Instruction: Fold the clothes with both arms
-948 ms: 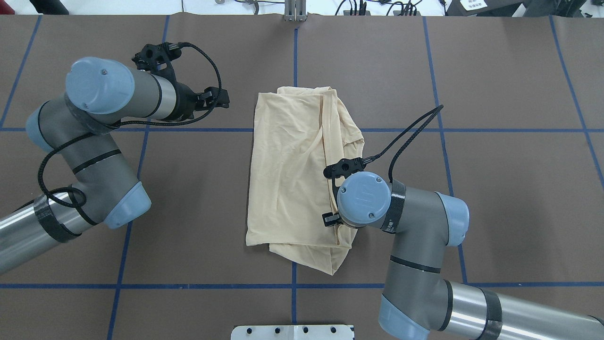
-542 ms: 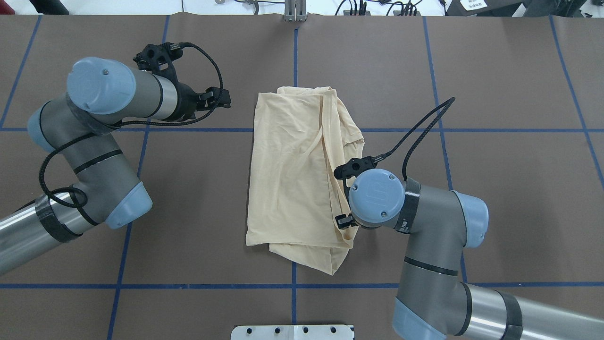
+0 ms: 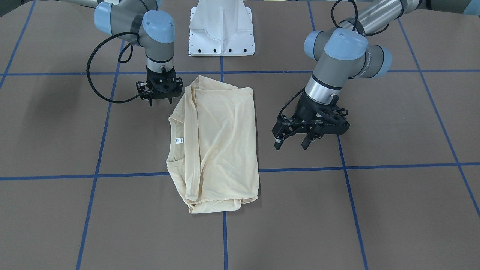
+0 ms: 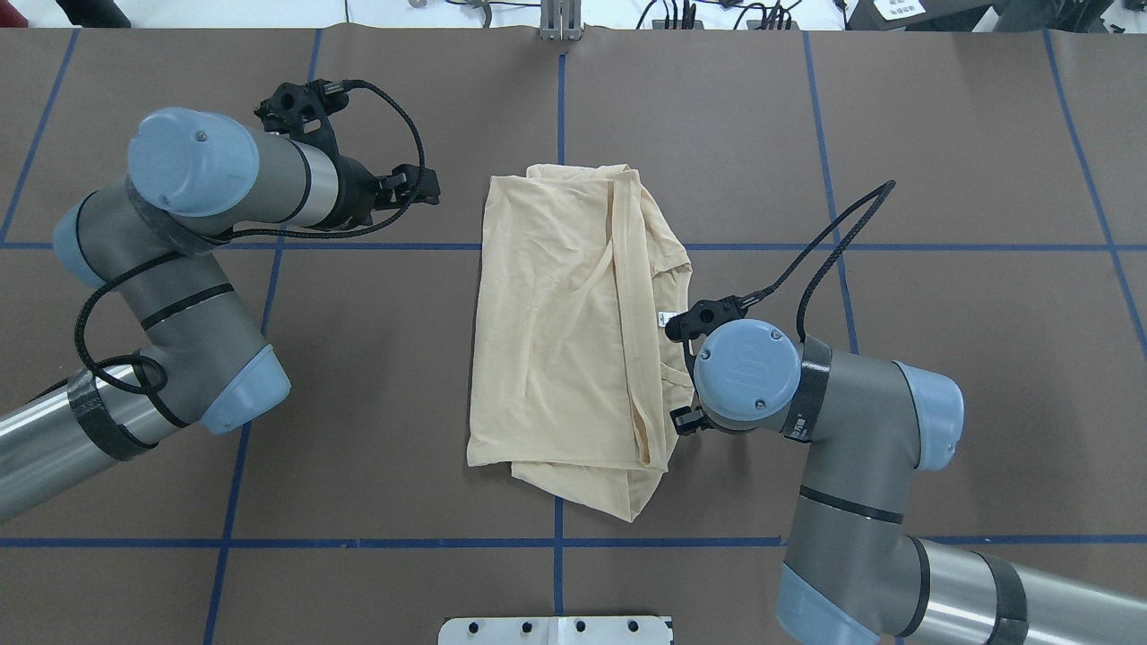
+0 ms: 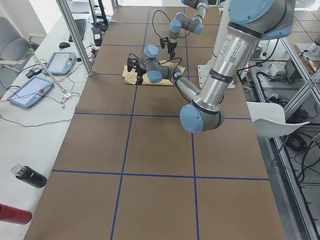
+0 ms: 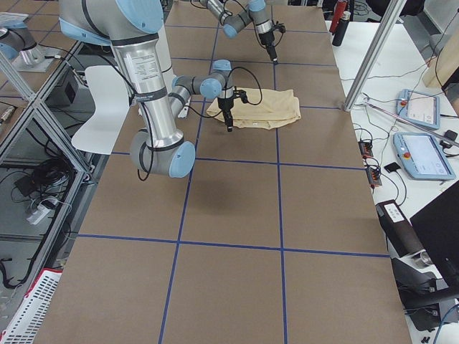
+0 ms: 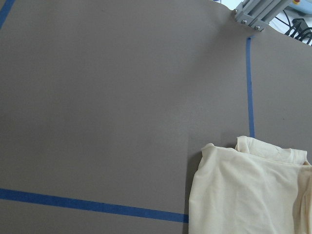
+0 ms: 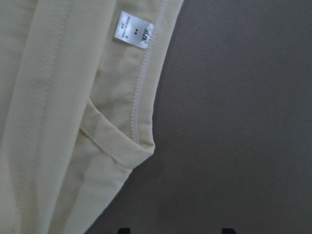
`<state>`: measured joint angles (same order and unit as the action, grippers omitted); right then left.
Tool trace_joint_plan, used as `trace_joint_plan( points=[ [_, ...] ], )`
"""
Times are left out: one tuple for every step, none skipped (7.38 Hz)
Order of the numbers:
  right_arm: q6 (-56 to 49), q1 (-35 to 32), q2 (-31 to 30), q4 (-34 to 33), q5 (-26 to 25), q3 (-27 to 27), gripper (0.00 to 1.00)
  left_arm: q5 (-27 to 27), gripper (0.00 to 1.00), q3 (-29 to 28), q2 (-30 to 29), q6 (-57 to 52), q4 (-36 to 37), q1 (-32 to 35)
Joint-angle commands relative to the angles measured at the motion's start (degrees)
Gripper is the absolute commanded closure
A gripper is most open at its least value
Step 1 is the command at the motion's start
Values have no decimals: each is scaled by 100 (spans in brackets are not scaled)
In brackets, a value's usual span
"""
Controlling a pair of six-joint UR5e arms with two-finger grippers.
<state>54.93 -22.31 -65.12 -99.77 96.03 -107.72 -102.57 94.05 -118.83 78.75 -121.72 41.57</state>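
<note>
Cream-yellow T-shirt (image 3: 225,142) lies folded into a long rectangle in the middle of the brown table (image 3: 375,210). It lies across a blue tape line (image 3: 300,169). Its small white neck label (image 8: 134,28) shows at the collar edge. The right gripper (image 3: 160,100) hangs pointing down just beside the shirt's collar side, over bare table, fingers spread apart and empty. The left gripper (image 3: 291,144) hovers tilted, a little apart from the opposite long edge, fingers likewise spread, holding nothing.
</note>
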Motion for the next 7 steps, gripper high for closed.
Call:
trace_joint_plan(
  points=[
    [-26,16,287,54,4,-30,30,9,0,-10,26,-9,-27,0],
    [-26,16,429,63,4,-21,30,9,0,-27,26,0,-36,0],
    [-70,68,482,63,-22,-20,30,9,0,-106,26,0,-62,0],
    [-148,138,544,72,-49,84,30,9,0,-106,35,9,-63,0],
    [-158,209,683,168,-49,268,30,9,0,-98,35,9,-63,0],
    [-149,314,702,230,-58,313,30,9,0,-98,35,9,-63,0],
    [-149,358,694,265,-58,313,30,9,0,-98,35,18,-54,0]
  ],
)
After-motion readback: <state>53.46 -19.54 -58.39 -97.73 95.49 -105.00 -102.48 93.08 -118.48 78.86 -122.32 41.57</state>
